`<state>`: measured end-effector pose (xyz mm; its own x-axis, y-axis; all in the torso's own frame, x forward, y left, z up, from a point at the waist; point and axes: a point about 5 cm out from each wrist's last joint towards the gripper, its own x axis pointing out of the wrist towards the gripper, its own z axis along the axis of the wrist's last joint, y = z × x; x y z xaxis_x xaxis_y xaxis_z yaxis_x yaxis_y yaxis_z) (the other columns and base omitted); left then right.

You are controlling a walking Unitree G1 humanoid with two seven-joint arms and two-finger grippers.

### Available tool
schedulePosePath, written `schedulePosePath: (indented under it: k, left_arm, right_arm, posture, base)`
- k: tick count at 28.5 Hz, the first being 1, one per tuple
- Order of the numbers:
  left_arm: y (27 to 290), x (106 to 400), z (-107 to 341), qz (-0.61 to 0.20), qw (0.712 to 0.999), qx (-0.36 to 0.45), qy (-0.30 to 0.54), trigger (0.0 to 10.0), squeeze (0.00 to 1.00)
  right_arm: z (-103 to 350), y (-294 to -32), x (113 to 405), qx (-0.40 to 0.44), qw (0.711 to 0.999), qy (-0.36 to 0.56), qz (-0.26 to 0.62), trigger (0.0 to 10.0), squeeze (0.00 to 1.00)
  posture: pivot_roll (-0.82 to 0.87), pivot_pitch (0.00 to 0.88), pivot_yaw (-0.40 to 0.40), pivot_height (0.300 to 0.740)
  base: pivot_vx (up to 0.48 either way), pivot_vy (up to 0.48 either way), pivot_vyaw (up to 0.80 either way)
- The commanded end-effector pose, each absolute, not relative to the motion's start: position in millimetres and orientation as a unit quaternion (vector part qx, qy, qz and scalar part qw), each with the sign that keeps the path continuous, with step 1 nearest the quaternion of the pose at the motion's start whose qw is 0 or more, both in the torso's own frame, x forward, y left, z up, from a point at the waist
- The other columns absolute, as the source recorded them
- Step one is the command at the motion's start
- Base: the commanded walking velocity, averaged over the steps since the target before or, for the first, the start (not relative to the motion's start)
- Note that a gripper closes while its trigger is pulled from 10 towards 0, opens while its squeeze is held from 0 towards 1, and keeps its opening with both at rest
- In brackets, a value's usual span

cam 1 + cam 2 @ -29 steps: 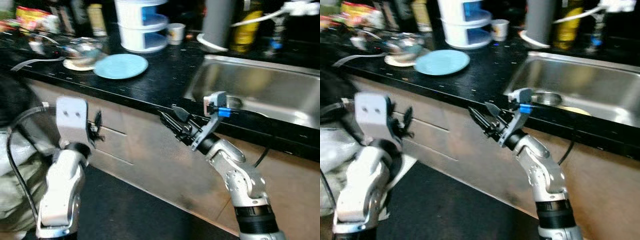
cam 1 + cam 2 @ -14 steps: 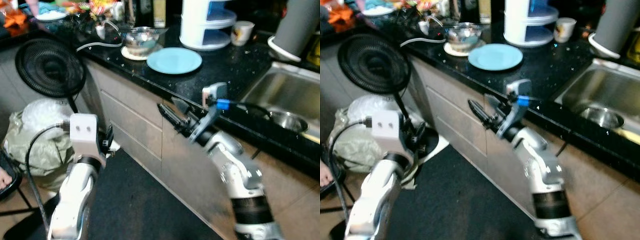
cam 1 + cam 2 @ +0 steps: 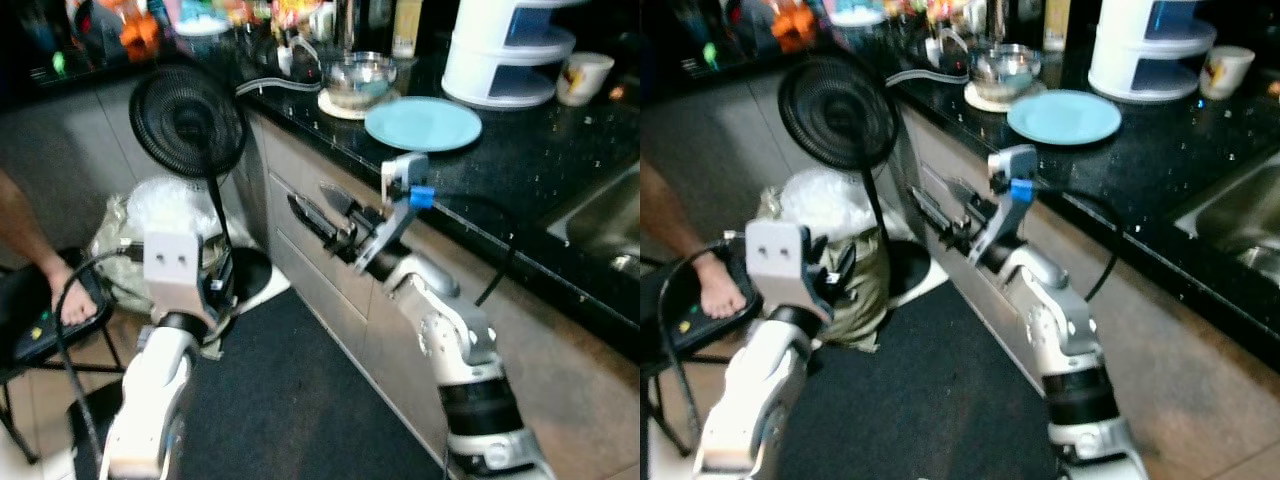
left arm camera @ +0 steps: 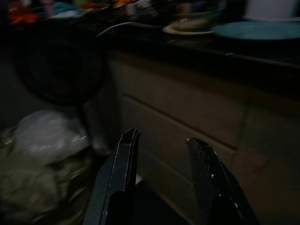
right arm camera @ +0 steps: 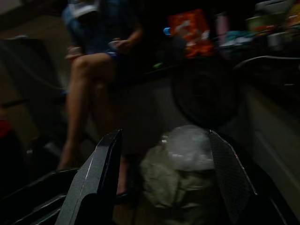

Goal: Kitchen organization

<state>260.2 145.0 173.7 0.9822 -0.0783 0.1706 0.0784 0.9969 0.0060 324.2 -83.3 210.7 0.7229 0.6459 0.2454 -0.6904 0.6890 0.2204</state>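
The sink point(image 3: 610, 225) is cut off by the picture's right edge, the person point(image 5: 93, 79) is blurred and cropped, and the clutter point(image 3: 200, 15) behind the fan point(image 3: 188, 122) is unreadable.

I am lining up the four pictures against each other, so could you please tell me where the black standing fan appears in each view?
Left eye view: black standing fan at upper left, beside the counter's end.
Right eye view: upper left, its pole running down past the white plastic bag.
Left wrist view: a dark round shape at left, above the bag.
Right wrist view: a dim disc right of centre, above the claw's right fingertip.
Shared landmark: the white plastic bag at the fan's foot.
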Motion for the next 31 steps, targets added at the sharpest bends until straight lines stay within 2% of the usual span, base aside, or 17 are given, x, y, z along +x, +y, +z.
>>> schedulePosePath:
  k: [1, 9, 31]
  left_arm:
    - [145, 260, 178, -0.045, 0.994, 0.003, -0.096, 10.0, 0.0]
    - [137, 261, 180, -0.061, 0.993, 0.007, -0.104, 10.0, 0.0]
    - [138, 260, 177, -0.066, 0.993, 0.005, -0.101, 10.0, 0.0]
  right_arm:
    - [210, -83, 325, 0.151, 0.918, -0.075, 0.359, 10.0, 0.0]
    - [210, -83, 329, 0.14, 0.922, -0.072, 0.353, 10.0, 0.0]
    - [221, -80, 333, 0.088, 0.93, -0.094, 0.343, 10.0, 0.0]
  posture:
    - [0.06, 0.0, 0.01, 0.74]
    - [0.07, 0.0, 0.011, 0.74]
    - [0.07, 0.0, 0.012, 0.74]
  base:
    - [0.364, 0.0, 0.0]
    - [0.424, 0.0, 0.0]
    - [0.404, 0.0, 0.0]
